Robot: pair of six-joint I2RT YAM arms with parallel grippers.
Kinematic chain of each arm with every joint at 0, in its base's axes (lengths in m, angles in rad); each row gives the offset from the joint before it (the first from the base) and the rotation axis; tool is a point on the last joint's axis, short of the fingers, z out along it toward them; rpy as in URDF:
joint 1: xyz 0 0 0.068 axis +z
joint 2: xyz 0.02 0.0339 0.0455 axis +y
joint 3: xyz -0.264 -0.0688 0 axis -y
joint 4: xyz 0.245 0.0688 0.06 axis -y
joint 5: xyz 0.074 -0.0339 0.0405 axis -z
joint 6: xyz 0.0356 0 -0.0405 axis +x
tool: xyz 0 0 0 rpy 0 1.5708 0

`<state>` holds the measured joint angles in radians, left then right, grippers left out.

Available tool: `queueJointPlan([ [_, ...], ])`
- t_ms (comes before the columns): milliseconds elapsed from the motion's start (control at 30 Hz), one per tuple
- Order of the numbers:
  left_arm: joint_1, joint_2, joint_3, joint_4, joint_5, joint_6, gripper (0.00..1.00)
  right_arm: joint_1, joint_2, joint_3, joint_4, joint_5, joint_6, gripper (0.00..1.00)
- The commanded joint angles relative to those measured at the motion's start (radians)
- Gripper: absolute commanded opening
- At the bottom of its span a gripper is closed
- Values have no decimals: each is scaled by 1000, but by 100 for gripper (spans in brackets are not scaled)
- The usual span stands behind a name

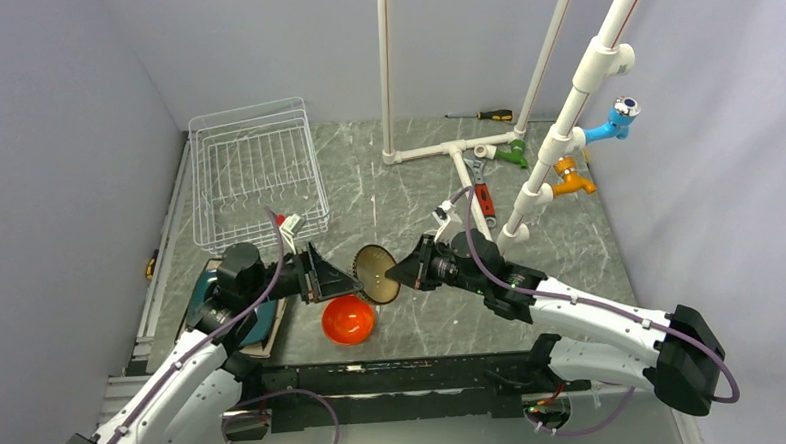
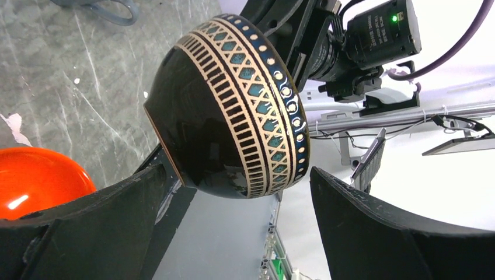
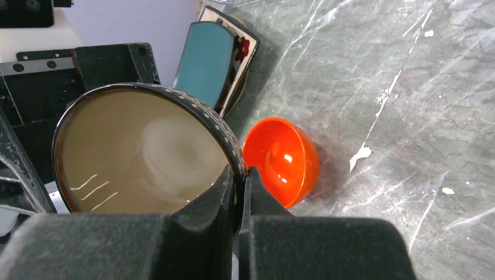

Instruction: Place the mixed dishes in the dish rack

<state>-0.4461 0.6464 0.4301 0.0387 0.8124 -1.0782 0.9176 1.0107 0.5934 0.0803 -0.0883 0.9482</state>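
Observation:
My right gripper point(image 1: 393, 274) point(image 3: 242, 175) is shut on the rim of the dark brown bowl point(image 1: 376, 273) point(image 3: 140, 151), holding it on its side above the table, its gold inside facing the right wrist camera. The bowl's patterned outside point(image 2: 233, 111) sits between the fingers of my left gripper point(image 1: 350, 283) point(image 2: 236, 192), which is open wide; neither finger touches it. The orange bowl point(image 1: 348, 319) point(image 2: 35, 178) point(image 3: 283, 160) stands on the table just below. The dark teal plate point(image 1: 200, 288) point(image 3: 207, 61) lies stacked on the floral plate point(image 3: 242, 55) under my left arm. The white wire dish rack point(image 1: 257, 173) holds no dishes at the back left.
A white pipe frame point(image 1: 466, 149) stands at the back right with blue point(image 1: 615, 122), orange point(image 1: 572, 181) and green point(image 1: 514, 155) taps. A screwdriver point(image 1: 489, 115) and a red-handled wrench point(image 1: 483, 193) lie near it. Grey walls close in both sides.

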Motion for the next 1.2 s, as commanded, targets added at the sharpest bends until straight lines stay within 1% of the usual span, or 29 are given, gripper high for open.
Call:
queueJointPlan([
  [0, -27, -1, 24, 39, -35, 4, 99, -3, -23, 13, 141, -13, 27, 0],
  [133, -28, -1, 66, -48, -56, 56, 99, -3, -22, -1, 148, -10, 23, 0],
  [167, -28, 1, 70, -59, -57, 55, 98, -3, -19, -2, 150, -10, 23, 0],
  [367, -28, 0, 78, -37, -66, 42, 94, -3, -12, 5, 130, 1, 12, 0],
  [467, -29, -5, 85, -36, -73, 41, 96, -3, -15, 4, 129, 5, 11, 0],
  [533, -31, -4, 82, -36, -73, 35, 99, -3, -14, 5, 128, 7, 9, 0],
  [667, -35, 2, 84, -37, -82, 33, 99, -3, -8, 4, 134, 3, 9, 0],
  [767, -41, 0, 94, -72, -101, 41, 93, -3, -4, 6, 135, 0, 8, 0],
  [833, -42, -1, 99, -81, -110, 43, 91, -3, -1, 6, 136, 0, 8, 0],
  [900, -44, 1, 103, -80, -111, 42, 92, -4, -2, 5, 135, 2, 8, 0],
  [1033, -57, 9, 116, -91, -117, 47, 99, -2, -5, 9, 129, 11, 4, 0],
  [1167, -71, 22, 131, -106, -125, 54, 99, -3, -2, 19, 122, 21, -2, 0],
])
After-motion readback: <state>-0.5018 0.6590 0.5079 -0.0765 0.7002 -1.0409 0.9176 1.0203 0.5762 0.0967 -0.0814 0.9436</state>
